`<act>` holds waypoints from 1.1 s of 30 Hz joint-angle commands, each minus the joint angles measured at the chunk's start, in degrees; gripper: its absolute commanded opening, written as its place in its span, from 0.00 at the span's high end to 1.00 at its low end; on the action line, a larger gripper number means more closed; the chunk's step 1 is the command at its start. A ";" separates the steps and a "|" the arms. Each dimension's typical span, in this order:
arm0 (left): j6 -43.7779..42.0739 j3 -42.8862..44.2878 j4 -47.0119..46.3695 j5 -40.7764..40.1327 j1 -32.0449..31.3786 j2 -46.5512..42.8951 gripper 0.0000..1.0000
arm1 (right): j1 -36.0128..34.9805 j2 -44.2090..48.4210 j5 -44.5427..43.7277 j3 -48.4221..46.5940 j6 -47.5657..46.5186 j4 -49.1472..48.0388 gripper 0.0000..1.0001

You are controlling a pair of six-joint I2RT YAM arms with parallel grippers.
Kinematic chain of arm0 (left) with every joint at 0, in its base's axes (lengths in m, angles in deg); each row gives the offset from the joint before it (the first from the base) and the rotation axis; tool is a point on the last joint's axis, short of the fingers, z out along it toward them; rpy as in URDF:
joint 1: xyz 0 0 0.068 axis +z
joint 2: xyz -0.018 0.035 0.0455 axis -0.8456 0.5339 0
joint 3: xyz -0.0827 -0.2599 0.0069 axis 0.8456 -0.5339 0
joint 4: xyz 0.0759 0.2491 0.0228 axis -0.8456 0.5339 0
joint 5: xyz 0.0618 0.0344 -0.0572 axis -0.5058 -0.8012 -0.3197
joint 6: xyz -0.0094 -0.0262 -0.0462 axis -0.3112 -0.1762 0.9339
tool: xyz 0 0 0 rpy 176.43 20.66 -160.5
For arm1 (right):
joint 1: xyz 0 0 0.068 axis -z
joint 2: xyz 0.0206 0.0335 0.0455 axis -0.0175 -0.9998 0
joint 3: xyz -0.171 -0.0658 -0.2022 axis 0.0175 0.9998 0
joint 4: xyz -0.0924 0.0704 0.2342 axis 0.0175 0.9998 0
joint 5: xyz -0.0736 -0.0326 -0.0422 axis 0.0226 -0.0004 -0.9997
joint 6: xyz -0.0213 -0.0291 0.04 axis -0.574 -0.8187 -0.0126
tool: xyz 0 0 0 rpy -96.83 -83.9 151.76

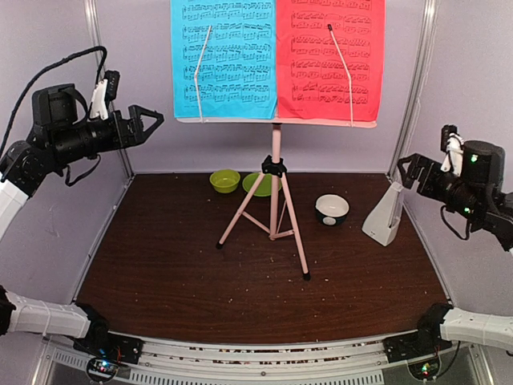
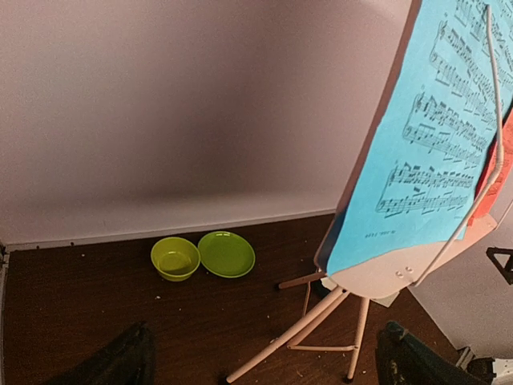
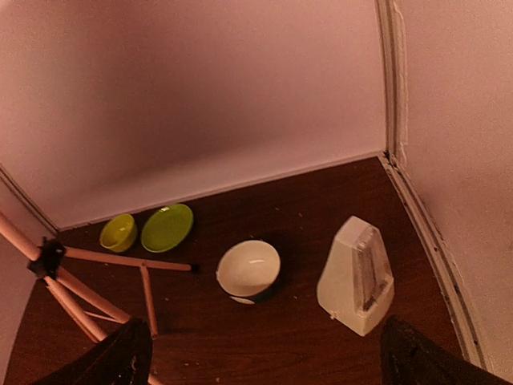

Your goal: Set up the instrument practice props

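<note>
The pale pink tripod music stand [image 1: 275, 164] stands upright mid-table, and its legs [image 2: 296, 337] show in the left wrist view. On its desk, side by side under thin wire holders, rest the blue music sheet [image 1: 223, 56] [image 2: 433, 144] and the red music sheet [image 1: 330, 56]. The white pyramid metronome [image 1: 385, 215] [image 3: 357, 277] stands upright at the right, clear cover on. My left gripper [image 1: 148, 122] [image 2: 264, 361] hangs open and empty in the air, left of the blue sheet. My right gripper [image 1: 405, 170] [image 3: 264, 361] is open and empty, just above and right of the metronome.
A lime green bowl [image 1: 224, 180] [image 2: 175, 258] and plate [image 1: 256, 184] [image 2: 226, 253] lie at the back behind the stand. A small white bowl with a dark base [image 1: 332, 208] [image 3: 248, 270] sits between stand and metronome. Enclosure walls rise close on the left, back and right.
</note>
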 commanded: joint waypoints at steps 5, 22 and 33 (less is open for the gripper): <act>-1.20 -3.49 -1.10 9.73 4.65 2.61 0.02 | 24.97 -6.13 21.59 3.66 -7.63 4.57 0.00; -5.03 -4.56 -7.81 26.37 8.80 10.25 0.02 | 37.54 -37.08 41.43 -11.85 -32.52 2.12 0.00; -6.35 -2.81 -7.27 28.85 10.11 13.78 0.02 | 37.63 -46.92 40.85 -16.39 -41.47 4.16 0.02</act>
